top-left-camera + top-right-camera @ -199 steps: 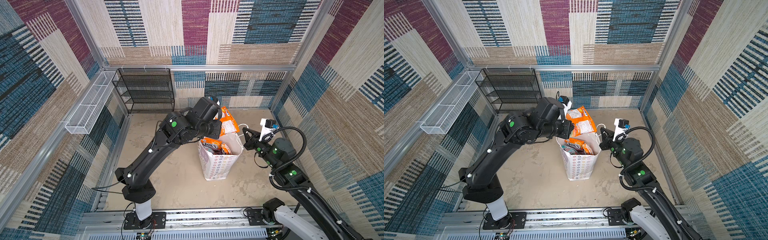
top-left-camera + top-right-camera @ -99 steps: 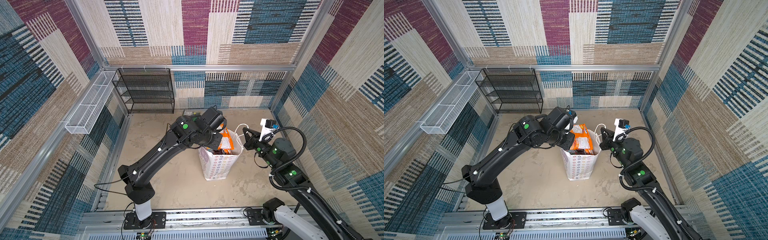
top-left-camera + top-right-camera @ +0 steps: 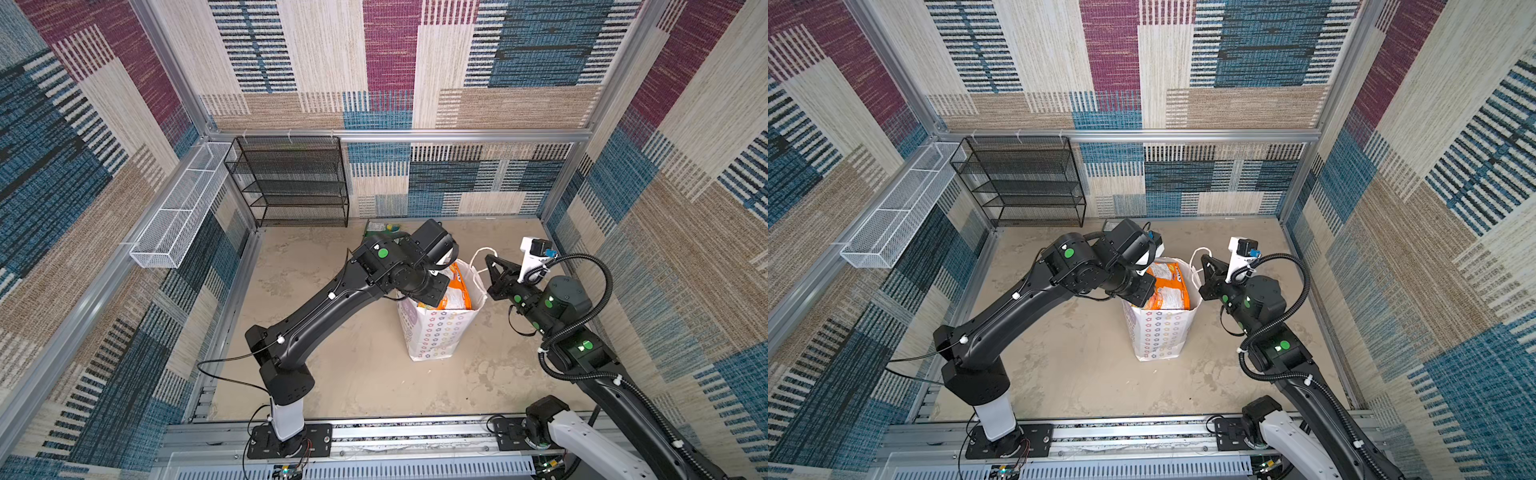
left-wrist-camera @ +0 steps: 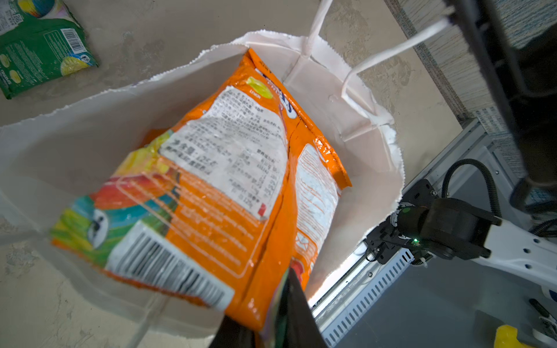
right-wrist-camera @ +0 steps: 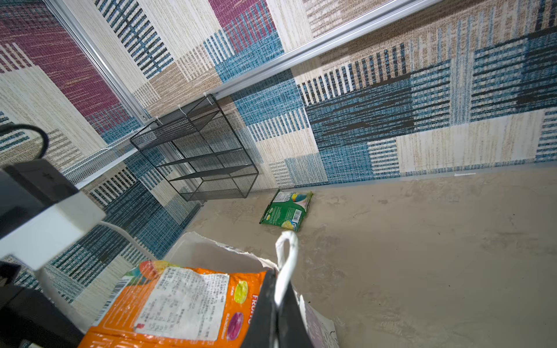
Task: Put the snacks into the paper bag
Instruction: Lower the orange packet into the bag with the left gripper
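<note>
Standing centre-frame in both top views, the paper bag [image 3: 436, 336] has one handle [image 5: 286, 256] pinched in the closed right gripper [image 5: 278, 307]. The left gripper [image 4: 271, 319] clamps an orange packet [image 4: 211, 180] tilted into the bag's mouth; a green packet [image 3: 380, 227] lies on the floor [image 3: 353, 374] at upper centre.

Upright white bag [image 3: 436, 336] holds tilted orange packet [image 4: 229, 186]; green packet [image 5: 286, 211] outside.

Bright, even light is filling both top views; in the left wrist view, glare is glinting off the blurring orange packet [image 4: 211, 186].
</note>
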Robot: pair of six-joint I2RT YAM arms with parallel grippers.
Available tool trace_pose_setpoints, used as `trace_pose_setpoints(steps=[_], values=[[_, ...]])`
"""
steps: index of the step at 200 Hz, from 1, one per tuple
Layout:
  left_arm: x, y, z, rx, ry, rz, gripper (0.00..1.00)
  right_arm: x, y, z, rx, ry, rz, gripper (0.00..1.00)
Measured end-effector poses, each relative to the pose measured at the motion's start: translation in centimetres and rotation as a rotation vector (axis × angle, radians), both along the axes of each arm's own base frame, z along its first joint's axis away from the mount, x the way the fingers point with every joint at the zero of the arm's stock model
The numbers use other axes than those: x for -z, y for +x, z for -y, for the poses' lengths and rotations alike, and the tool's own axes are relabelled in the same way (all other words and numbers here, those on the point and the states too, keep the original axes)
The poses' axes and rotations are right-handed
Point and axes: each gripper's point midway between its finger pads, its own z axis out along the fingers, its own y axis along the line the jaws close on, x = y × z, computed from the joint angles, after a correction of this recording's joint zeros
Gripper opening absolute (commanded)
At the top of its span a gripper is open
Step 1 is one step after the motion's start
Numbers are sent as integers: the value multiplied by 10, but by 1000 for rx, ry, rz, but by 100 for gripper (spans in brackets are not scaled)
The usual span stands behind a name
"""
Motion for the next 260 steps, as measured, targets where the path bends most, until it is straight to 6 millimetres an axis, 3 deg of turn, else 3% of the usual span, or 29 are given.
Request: trace_pose_setpoints(steps=[30,70,99,151,166,199,212,227,245,260], values=[[2,1,7,12,-4,-16,2,0,-2,-1,-11,0,6,0],[-2,18,19,11,-21,-21,2,-3,-4,-3,-25,4,14,0],[14,33,20,-4,-2,-76,2,-3,-4,-3,-26,1,16,0],[39,29,12,-4,54,-154,5,-3,-4,-3,-28,0,16,0],[49,26,4,-13,92,-171,11,-3,-4,-3,-28,0,17,0],[63,30,-16,-57,176,-154,45,-3,-4,-3,-28,-2,18,0],[56,34,-22,-84,184,-115,58,-3,-4,-3,-28,-2,18,0],[32,38,-25,-110,140,-60,70,-3,-4,-3,-28,-2,17,0],[0,40,-26,-124,66,2,70,-2,-4,-3,-29,-3,17,0],[-15,41,-24,-126,31,32,68,-3,-5,-4,-34,-3,17,0]])
